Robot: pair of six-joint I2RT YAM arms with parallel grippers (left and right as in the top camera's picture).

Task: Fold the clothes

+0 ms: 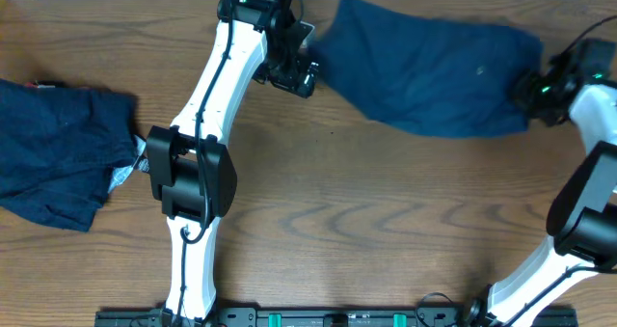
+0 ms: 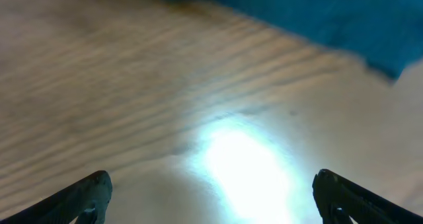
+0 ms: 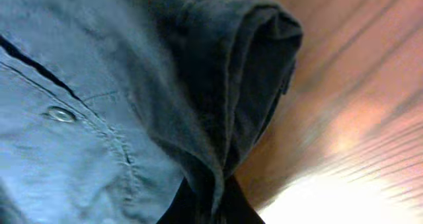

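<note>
A dark navy garment [image 1: 434, 67] lies spread at the back of the table, between my two grippers. My left gripper [image 1: 301, 71] is open and empty at its left edge; in the left wrist view its fingers [image 2: 211, 194] are wide apart over bare wood, with the navy fabric [image 2: 344, 19] beyond them. My right gripper [image 1: 528, 91] is shut on the garment's right edge. The right wrist view shows the fingers [image 3: 211, 207] pinching a fold of navy cloth [image 3: 99, 105] with a seam and a rivet. A second navy garment [image 1: 58, 153] lies crumpled at the far left.
The wooden table [image 1: 386, 202] fills the view. A small white tag [image 1: 125, 173] pokes out beside the left garment, close to the left arm's black middle joint. A black rail [image 1: 337, 317] runs along the front edge.
</note>
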